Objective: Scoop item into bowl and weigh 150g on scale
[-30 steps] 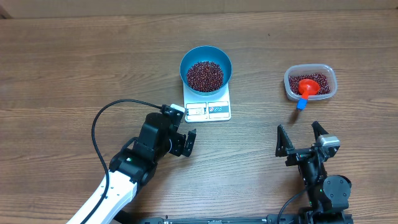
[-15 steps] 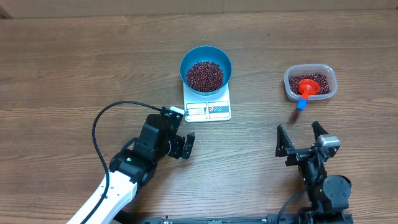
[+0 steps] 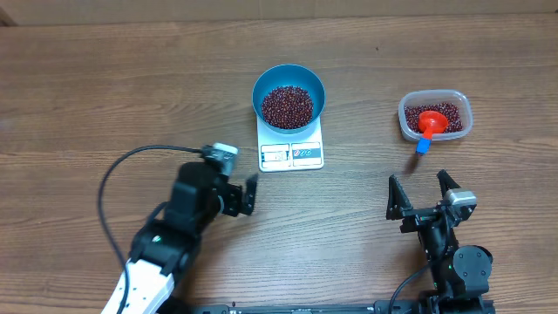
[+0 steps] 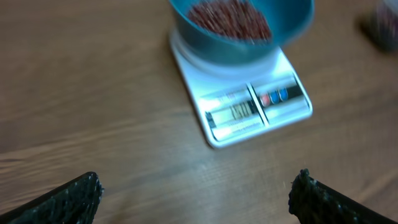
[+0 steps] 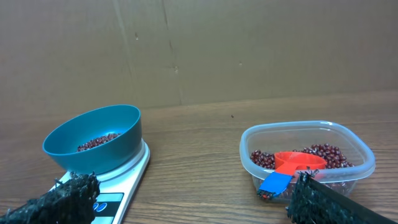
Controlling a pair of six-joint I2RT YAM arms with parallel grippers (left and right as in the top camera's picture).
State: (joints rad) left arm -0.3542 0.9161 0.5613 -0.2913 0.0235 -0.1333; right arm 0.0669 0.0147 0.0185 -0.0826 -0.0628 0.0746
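The scale's display digits are too blurred for me to read; red and blue marks sit beside them. My left pincer hovers over the table near the scale's front, spread wide and empty. My right pincer gapes equally wide, holding nothing. The beans lie in the bowl on the scale and in the clear tub.

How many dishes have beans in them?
2. The blue bowl sits on the white scale; the clear tub, right of it, also holds the red scoop. None look hidden.
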